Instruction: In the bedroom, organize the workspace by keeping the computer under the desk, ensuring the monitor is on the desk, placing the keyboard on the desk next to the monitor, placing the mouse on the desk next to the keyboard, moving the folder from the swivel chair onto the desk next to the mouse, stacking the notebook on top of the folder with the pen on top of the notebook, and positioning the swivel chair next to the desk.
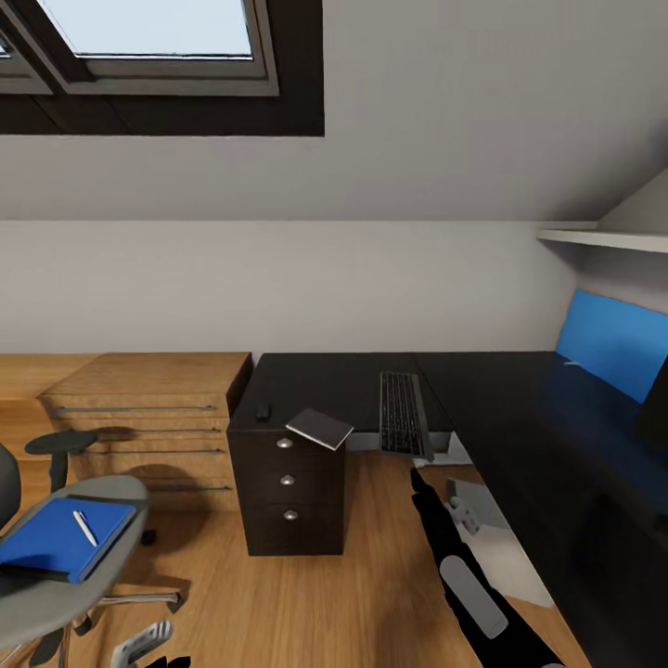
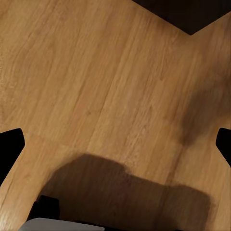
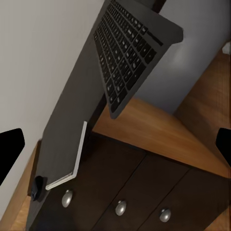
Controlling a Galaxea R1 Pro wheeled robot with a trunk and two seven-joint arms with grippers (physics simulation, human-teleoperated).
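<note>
Right gripper (image 3: pixel 115 144): fingers spread wide, holding nothing.
Left gripper (image 2: pixel 115 144): spread too, empty, above the floor (image 2: pixel 96 86).
Keyboard (image 1: pixel 403 413): overhangs the desk (image 1: pixel 334 385) edge.
Pen (image 1: pixel 85 527): on the folder (image 1: pixel 60 538).

Keyboard (image 1: pixel 403 412), notebook (image 1: pixel 320 428) overhanging desk (image 1: pixel 343 380) edge

A long black-topped L-shaped desk (image 1: pixel 343 380) with a three-drawer unit is seen at twelve o'clock; a slim dark-keyed keyboard (image 1: pixel 402 413) overhangs its front edge at one o'clock; a thin dark notebook (image 1: pixel 319 429) juts over the drawers beside it; a small dark mouse (image 1: pixel 263 409) lies at eleven o'clock.
</note>
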